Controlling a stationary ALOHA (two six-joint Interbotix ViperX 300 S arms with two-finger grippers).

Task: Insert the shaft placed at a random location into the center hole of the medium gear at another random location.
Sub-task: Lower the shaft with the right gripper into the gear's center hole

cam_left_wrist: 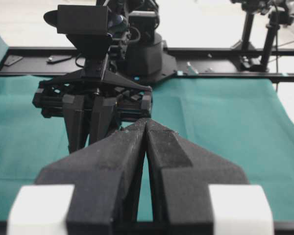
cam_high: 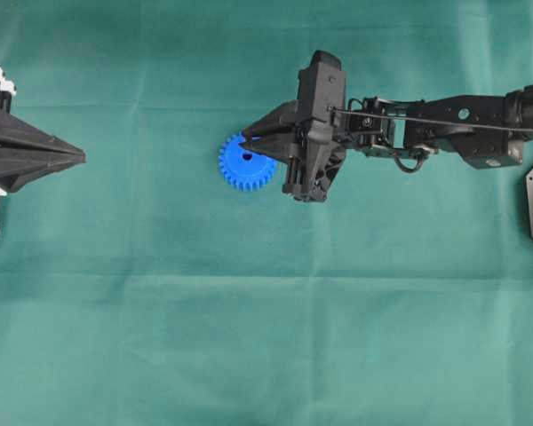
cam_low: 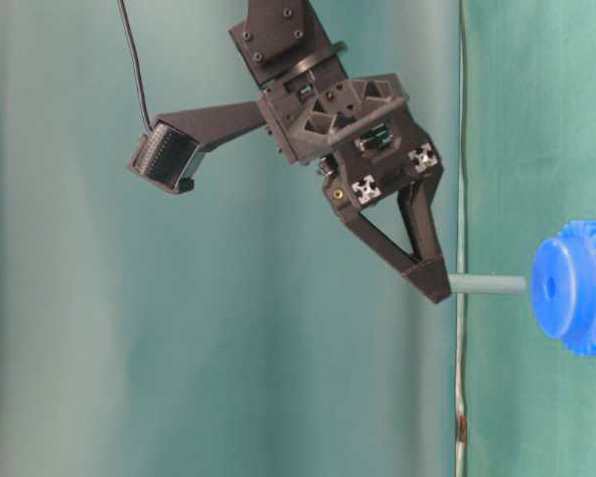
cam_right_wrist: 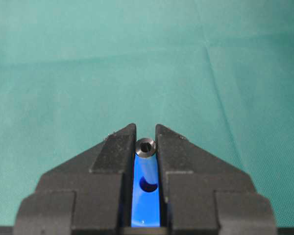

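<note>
The blue medium gear (cam_high: 247, 163) lies flat on the green cloth near the middle. Its center hole (cam_high: 247, 157) shows as a dark dot. My right gripper (cam_high: 246, 140) hovers over the gear, shut on the grey shaft (cam_low: 487, 284). In the table-level view the shaft points at the gear (cam_low: 576, 288), its free end a small gap from the hole (cam_low: 550, 288). In the right wrist view the shaft (cam_right_wrist: 146, 147) shows end-on between the fingers of the right gripper (cam_right_wrist: 146, 134), with the hole (cam_right_wrist: 148, 185) just below it. My left gripper (cam_high: 80, 158) is shut and empty at the far left.
The right arm (cam_high: 444, 129) stretches in from the right edge. In the left wrist view the left gripper (cam_left_wrist: 146, 123) points at the right arm's wrist (cam_left_wrist: 95, 103) across the green cloth (cam_left_wrist: 225, 127). A black frame rail (cam_left_wrist: 220, 51) runs behind the table.
</note>
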